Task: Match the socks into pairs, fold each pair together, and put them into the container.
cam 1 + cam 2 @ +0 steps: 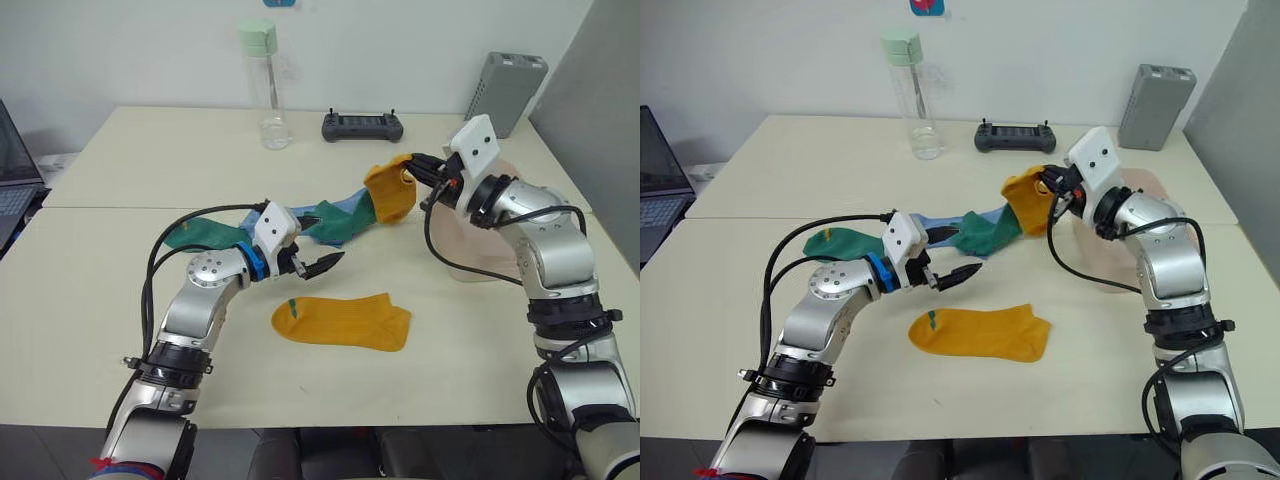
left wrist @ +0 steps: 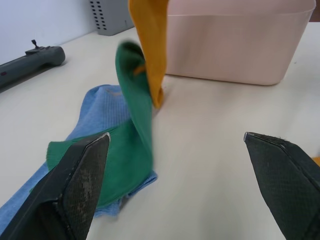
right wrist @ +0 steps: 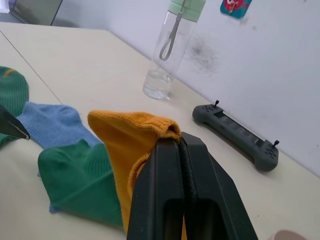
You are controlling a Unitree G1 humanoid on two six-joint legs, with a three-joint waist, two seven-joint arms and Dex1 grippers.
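My right gripper (image 1: 413, 163) is shut on the cuff of a mustard-yellow sock (image 1: 390, 192), which hangs lifted over the table beside the pale pink container (image 1: 465, 250). The lifted sock's toe drags a dark green sock (image 1: 335, 226) that lies on a light blue sock (image 1: 348, 206). Another green sock (image 1: 205, 232) lies behind my left arm. A second yellow sock (image 1: 342, 322) lies flat near the front edge. Just above and left of it, my left gripper (image 1: 322, 265) stands open and empty. In the left wrist view its fingers (image 2: 75, 185) frame mostly bare table, with the green sock (image 2: 132, 100) behind the left finger.
At the back of the table stand a clear water bottle (image 1: 268, 85), a black controller (image 1: 362, 127) and a grey upright box (image 1: 505, 92). A laptop (image 1: 12, 190) sits off the left edge. My right arm partly covers the container.
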